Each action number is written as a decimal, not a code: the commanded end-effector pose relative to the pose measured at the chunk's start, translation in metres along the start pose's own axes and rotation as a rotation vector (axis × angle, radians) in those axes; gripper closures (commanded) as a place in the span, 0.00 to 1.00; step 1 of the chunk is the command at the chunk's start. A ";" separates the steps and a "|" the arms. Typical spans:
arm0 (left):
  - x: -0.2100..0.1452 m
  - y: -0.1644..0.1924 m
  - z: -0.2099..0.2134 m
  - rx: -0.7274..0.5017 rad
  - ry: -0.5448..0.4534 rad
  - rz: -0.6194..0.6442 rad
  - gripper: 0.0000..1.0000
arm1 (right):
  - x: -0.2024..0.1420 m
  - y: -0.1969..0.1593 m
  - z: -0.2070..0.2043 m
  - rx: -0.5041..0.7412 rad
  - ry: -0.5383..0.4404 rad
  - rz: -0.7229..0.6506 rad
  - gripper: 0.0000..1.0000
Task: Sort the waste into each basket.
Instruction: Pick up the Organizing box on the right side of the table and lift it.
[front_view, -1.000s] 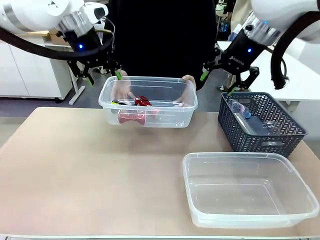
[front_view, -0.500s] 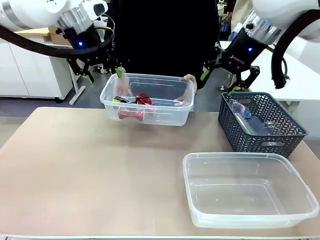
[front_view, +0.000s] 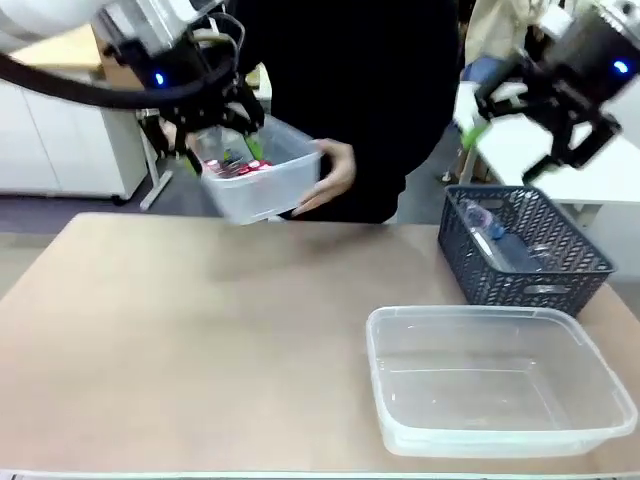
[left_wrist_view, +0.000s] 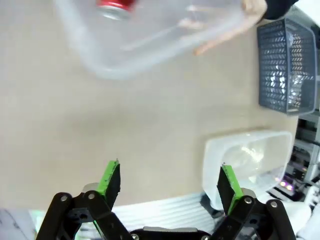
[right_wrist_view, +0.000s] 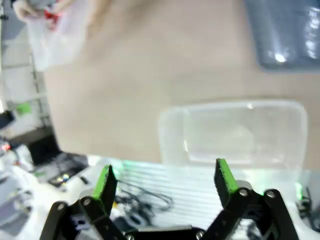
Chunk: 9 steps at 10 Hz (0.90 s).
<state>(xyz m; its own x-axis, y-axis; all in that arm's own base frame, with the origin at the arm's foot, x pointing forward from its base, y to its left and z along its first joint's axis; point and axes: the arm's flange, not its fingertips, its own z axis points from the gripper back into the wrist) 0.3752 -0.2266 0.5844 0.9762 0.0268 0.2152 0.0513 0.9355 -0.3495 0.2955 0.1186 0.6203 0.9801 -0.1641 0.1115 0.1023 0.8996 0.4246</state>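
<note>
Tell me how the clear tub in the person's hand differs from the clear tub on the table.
The held tub is up in the person's hand at the far side; the table tub rests on the table toward the robot's right. The held tub is tilted; the table tub sits level. The held tub carries red cans; the table tub looks empty. Both are clear plastic.
</note>
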 end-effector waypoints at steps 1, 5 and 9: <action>-0.038 -0.045 -0.017 -0.013 0.029 0.196 0.00 | -0.034 -0.060 0.022 -0.139 -0.078 0.142 0.00; -0.054 -0.154 -0.123 0.120 0.224 0.129 0.00 | -0.065 -0.143 0.010 -0.302 -0.031 0.182 0.00; -0.063 -0.148 -0.136 0.091 0.290 0.101 0.00 | -0.071 -0.132 0.020 -0.263 0.004 0.222 0.00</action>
<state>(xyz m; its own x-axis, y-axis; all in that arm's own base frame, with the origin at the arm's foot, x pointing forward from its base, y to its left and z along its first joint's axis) 0.3302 -0.4112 0.5066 0.9966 0.0381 -0.0730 -0.0570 0.9590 -0.2777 0.2091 0.0066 0.5808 0.9821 0.0534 0.1808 -0.0806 0.9859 0.1468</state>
